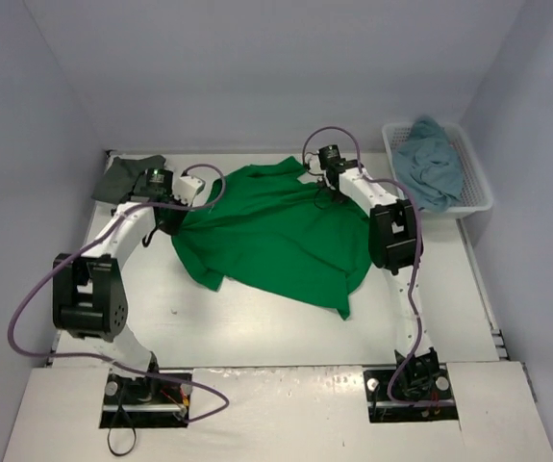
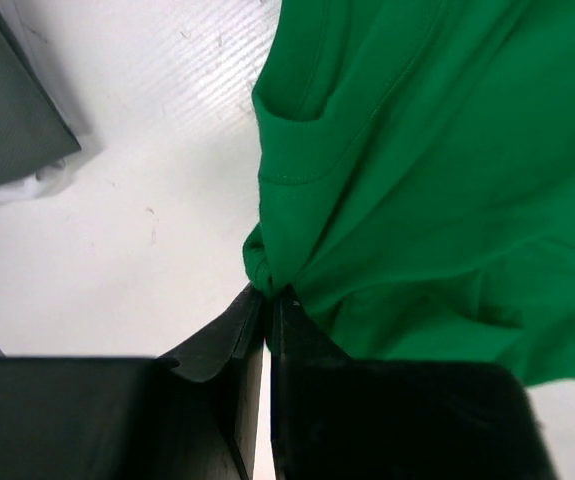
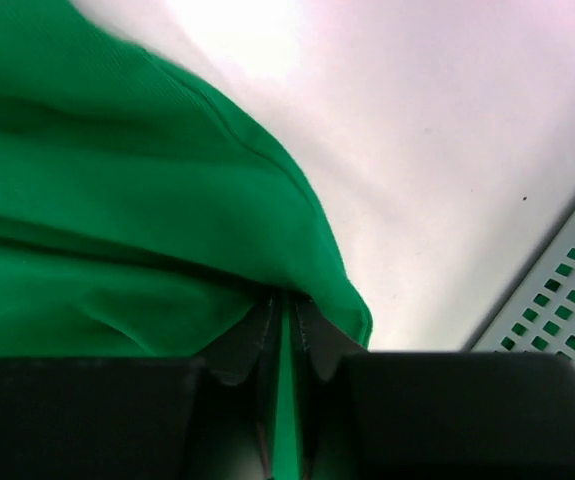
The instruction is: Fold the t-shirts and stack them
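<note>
A bright green t-shirt [image 1: 276,231] lies spread and rumpled across the middle of the table. My left gripper [image 1: 173,223] is shut on its left edge; in the left wrist view the jaws [image 2: 267,292] pinch a bunched fold of green cloth [image 2: 417,170]. My right gripper [image 1: 324,192] is shut on the shirt's far edge, and in the right wrist view green cloth [image 3: 117,200] runs between the nearly closed fingers [image 3: 285,298]. A dark grey t-shirt [image 1: 127,176] lies folded at the back left, with white cloth [image 2: 12,195] showing under it. A teal-blue t-shirt [image 1: 430,164] is heaped in the basket.
The white lattice basket [image 1: 478,188] stands at the back right, its wall close to my right gripper [image 3: 567,290]. Grey walls enclose the table on three sides. Bare white table [image 1: 257,327] lies in front of the green shirt.
</note>
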You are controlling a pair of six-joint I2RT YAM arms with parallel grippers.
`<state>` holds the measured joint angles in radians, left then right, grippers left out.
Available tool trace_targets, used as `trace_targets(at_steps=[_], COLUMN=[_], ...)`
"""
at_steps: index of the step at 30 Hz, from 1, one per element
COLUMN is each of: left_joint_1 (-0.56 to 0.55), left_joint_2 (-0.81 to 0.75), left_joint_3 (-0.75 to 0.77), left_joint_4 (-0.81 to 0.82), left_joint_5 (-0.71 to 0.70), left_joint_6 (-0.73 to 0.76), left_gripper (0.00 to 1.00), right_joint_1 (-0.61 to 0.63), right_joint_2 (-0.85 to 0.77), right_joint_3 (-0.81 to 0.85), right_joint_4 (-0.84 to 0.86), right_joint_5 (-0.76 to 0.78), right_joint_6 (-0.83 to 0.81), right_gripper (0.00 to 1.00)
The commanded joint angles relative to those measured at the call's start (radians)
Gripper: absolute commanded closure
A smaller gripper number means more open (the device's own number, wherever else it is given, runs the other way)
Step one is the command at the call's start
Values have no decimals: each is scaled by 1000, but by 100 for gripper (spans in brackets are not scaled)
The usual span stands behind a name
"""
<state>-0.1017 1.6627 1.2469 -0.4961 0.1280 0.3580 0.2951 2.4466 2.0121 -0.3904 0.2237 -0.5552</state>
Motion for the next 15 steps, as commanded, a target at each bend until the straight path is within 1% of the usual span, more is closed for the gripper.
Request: trace_targets(at_steps=[1,2,3,5,6,8,10,11,14,15], left_joint_1=[7,8,8,8,8,8,7,8,8,8], left_joint_2=[-101,-122,-132,-158,-164,-182,-192,-204,-227,-231], left_joint_3=[-15,-21,-30,-41,-47,-53,-61,-61,-66,-66], left_joint_4=[-35,-41,-48,-56,-59,-65,-70,-74,-81,-84], left_joint_5=[10,12,10,10,12,22,32,41,44,44], left_joint_6=[-19,-19,-21,-22,-25,-36,-45,-47,-53,-53], left_gripper=[100,100,100,100,100,100,100,100,100,100], right_joint_1=[-24,-25,-27,-33,-37,-45,-51,-51,-50,-48], right_joint_2=[8,-13,-67,-128,-191,-251,-352,-386,-561,-592], right_joint_3=[-30,-42,-76,-113,-130,-171,-223,-243,-325,-341], right_joint_4=[-27,-22,-7,8,15,13,15,15,-1,-19], right_joint_5=[-78,-83,-92,-106,-115,-151,-175,-187,-214,-213], right_joint_6=[57,64,81,98,109,144,173,179,192,193], right_gripper=[92,91,85,80,73,72,67,67,66,66])
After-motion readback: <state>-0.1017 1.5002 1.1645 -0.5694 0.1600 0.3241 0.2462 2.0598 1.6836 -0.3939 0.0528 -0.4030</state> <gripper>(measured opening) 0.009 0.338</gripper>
